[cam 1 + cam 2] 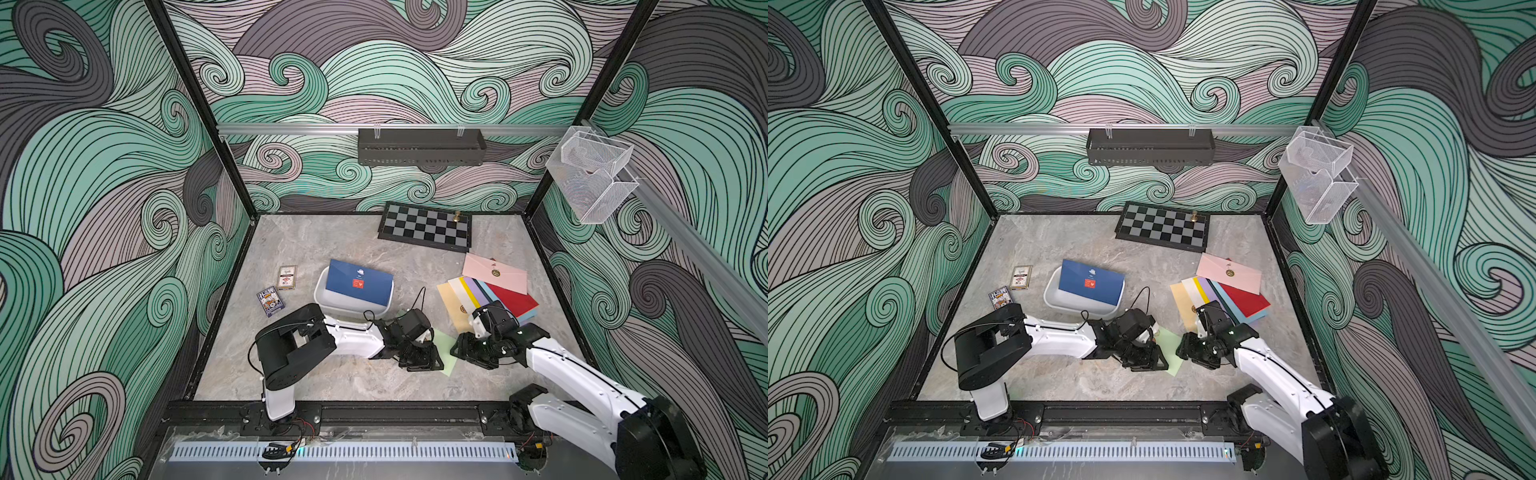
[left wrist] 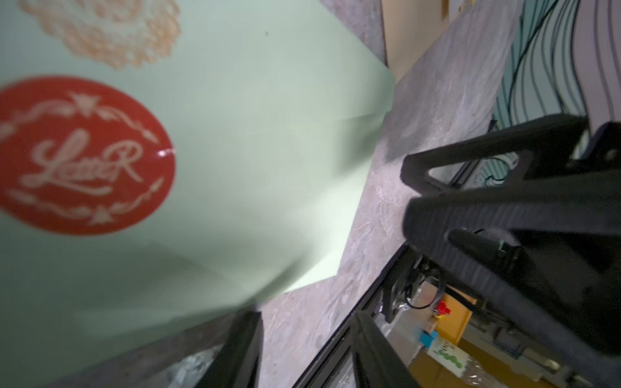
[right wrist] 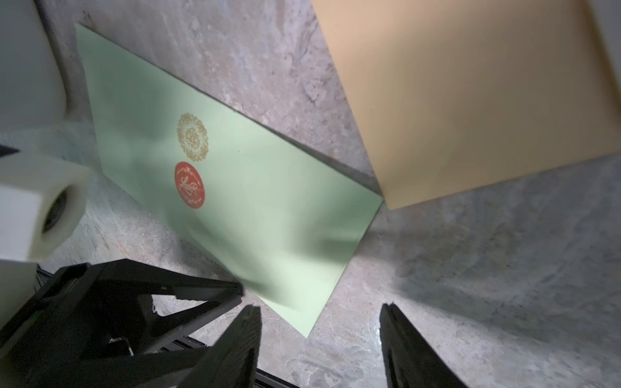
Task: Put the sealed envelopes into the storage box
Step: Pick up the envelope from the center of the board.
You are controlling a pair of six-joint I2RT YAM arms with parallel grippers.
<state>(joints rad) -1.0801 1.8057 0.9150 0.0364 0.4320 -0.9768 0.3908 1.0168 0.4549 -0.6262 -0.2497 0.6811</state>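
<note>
on the grey marbled tabletop (image 1: 332,241), swirly walls (image 1: 104,166) around, green envelope (image 3: 252,201) lies flat under left gripper (image 2: 307,315), jaws parted, i think, it's blurry. only wrist views catch its red seal (image 3: 189,184). right gripper (image 3: 321,305) gapes empty. navy envelope (image 1: 359,282) sits in storage box (image 1: 328,301).

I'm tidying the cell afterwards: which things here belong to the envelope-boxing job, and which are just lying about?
Job: storage box, blue envelope, green envelope, fanned envelopes, pink envelope.
Lying about: card packs, chessboard, black wall tray, mesh bin.
</note>
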